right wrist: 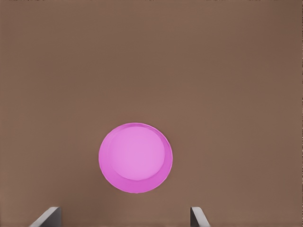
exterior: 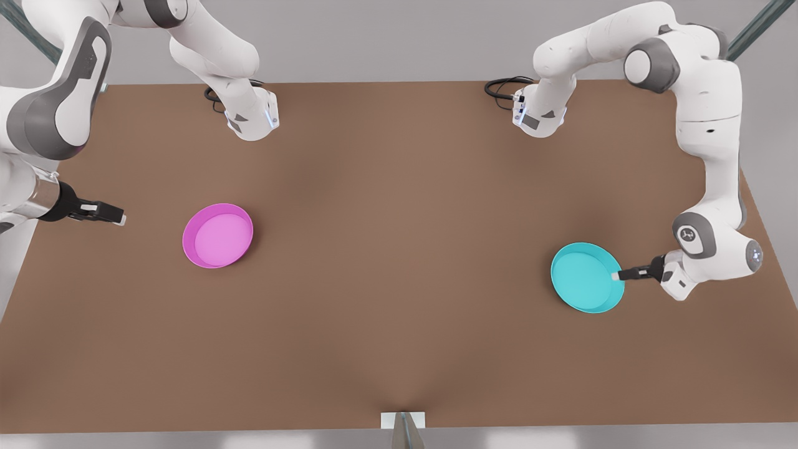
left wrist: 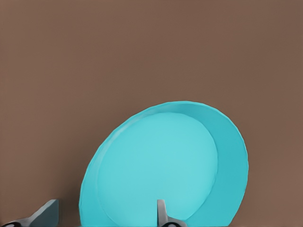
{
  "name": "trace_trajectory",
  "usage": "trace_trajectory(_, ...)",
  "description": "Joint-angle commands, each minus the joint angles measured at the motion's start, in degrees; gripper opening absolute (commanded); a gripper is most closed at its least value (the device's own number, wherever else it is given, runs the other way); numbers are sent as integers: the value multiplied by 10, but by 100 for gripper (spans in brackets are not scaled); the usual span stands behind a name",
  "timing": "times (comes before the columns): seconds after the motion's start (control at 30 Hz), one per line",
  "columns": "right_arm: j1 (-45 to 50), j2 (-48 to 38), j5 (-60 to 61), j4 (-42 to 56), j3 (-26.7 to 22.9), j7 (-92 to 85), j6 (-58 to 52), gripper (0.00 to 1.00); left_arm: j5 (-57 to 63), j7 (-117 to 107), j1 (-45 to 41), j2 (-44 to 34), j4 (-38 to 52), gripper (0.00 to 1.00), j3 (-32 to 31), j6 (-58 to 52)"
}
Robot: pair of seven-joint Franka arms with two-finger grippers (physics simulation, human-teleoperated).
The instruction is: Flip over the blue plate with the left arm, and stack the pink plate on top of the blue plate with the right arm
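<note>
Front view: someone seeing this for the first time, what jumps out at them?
Two bright plates on the brown table: the pink plate toward the front view's left and the blue plate toward its right, both rim up and far apart. The left gripper is at the blue plate's rim, one finger over the inside. The right gripper hangs open, apart from the pink plate.

No readable text, label, brand name or number stands on anything here. The one mark is a small dark emblem on the round grey joint cap (exterior: 687, 234) of the arm beside the blue plate (exterior: 583, 277); its form cannot be read as lettering.
</note>
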Motion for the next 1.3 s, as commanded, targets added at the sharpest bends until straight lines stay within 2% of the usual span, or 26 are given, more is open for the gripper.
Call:
trace_trajectory(0.0,-1,0,1,0,0,0,0,100,4,1,2,5,-1,100,-1,8)
trace_trajectory(0.1,-1,0,1,0,0,0,0,100,-14,17,51,40,-3,100,-37,13)
trace_trajectory(0.2,-1,0,1,0,0,0,0,100,-14,43,51,42,-4,100,-40,10)
trace_trajectory(0.27,-2,0,1,0,0,0,0,100,-14,56,51,44,-4,95,-40,11)
trace_trajectory(0.33,-3,0,0,0,0,0,-1,100,-14,62,51,54,-3,78,-40,14)
trace_trajectory(0.4,-3,0,0,0,0,0,-1,100,-17,62,48,54,-4,46,-39,18)
trace_trajectory(0.43,-3,0,0,0,0,0,-1,100,-18,62,46,53,-6,41,-39,23)
trace_trajectory(0.6,-3,0,1,0,0,0,-1,100,-18,62,44,55,-6,38,-39,35)
trace_trajectory(0.63,-2,0,1,0,0,0,0,100,-18,62,44,55,-7,34,-39,35)
trace_trajectory(0.67,-2,0,1,0,0,0,0,100,-18,62,44,55,-6,23,-38,36)
trace_trajectory(0.97,-3,0,0,0,0,0,0,100,-17,58,43,52,-6,21,-38,42)
trace_trajectory(1.27,-4,0,0,1,0,0,0,100,-7,54,1,-11,-15,21,-36,0)
